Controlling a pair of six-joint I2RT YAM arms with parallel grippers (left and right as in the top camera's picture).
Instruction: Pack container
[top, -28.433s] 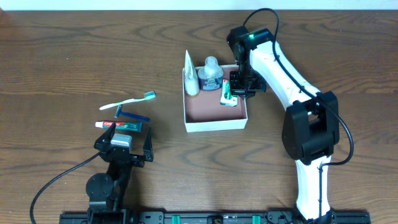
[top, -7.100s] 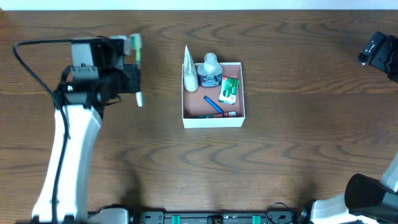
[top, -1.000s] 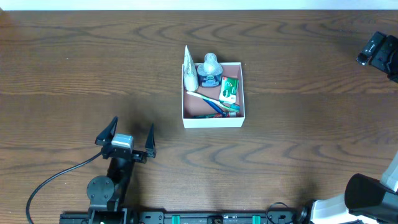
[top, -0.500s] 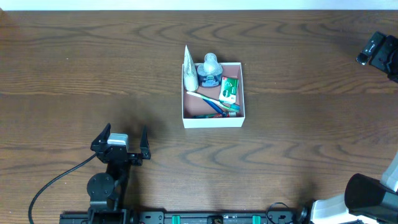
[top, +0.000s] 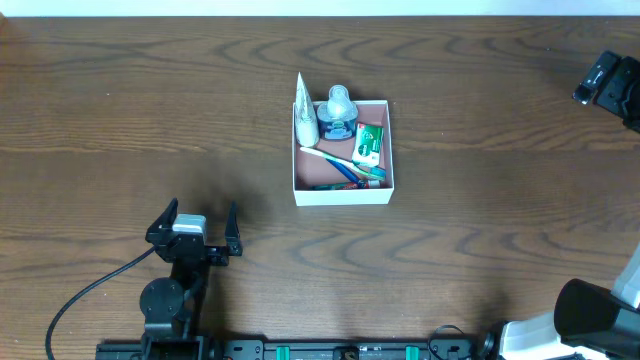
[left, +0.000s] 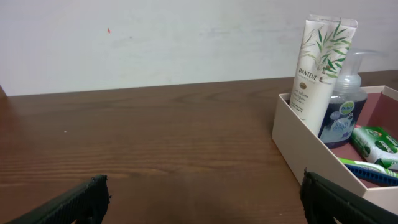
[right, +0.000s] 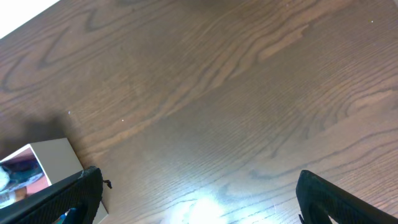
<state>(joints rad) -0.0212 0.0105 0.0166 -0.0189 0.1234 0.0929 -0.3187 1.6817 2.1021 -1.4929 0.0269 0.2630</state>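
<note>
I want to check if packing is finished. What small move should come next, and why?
Probably just rest in place: the toothbrush, Pantene tube, pump bottle and green pack sit inside the white box, I see nothing loose outside it, and the left gripper is open and empty.

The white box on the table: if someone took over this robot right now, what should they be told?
Left gripper: open, empty, low near the table's front edge, well away from the white box.
Right gripper: open, empty, off at the far right.
The box holds the Pantene tube, pump bottle, green packet and toothbrush, with a blue razor and toothpaste in it too.
Done: no loose items show outside the box.
Left: probably nothing to pack; check, then stop.
</note>
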